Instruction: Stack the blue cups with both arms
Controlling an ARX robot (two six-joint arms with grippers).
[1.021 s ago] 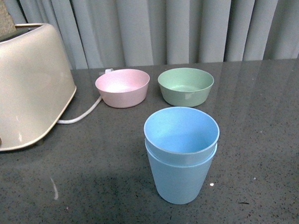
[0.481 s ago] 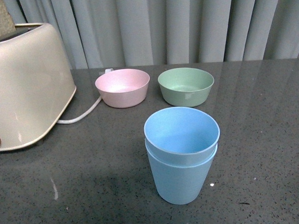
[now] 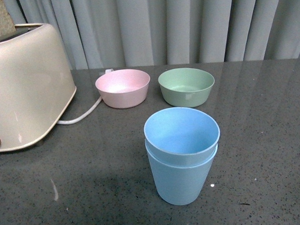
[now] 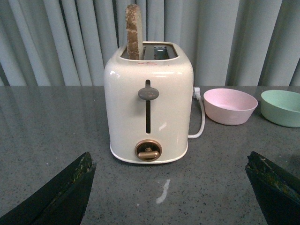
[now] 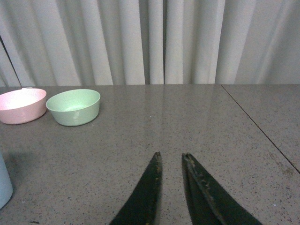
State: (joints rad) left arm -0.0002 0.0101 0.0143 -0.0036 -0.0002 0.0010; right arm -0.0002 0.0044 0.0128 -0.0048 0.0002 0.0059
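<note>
Two light blue cups stand nested on the dark grey table in the front view: the inner cup (image 3: 182, 133) sits inside the outer cup (image 3: 180, 183), upright, near the table's front middle. Neither arm shows in the front view. My left gripper (image 4: 171, 164) is open and empty, its black fingers wide apart, facing a toaster. My right gripper (image 5: 171, 157) is shut and empty above bare table; an edge of a blue cup (image 5: 3, 185) shows at that view's side.
A cream toaster (image 3: 24, 85) with a slice of bread in it (image 4: 133, 30) stands at the left, its white cord (image 3: 80, 115) trailing towards a pink bowl (image 3: 123, 88). A green bowl (image 3: 186, 87) sits beside it. Grey curtains hang behind the table.
</note>
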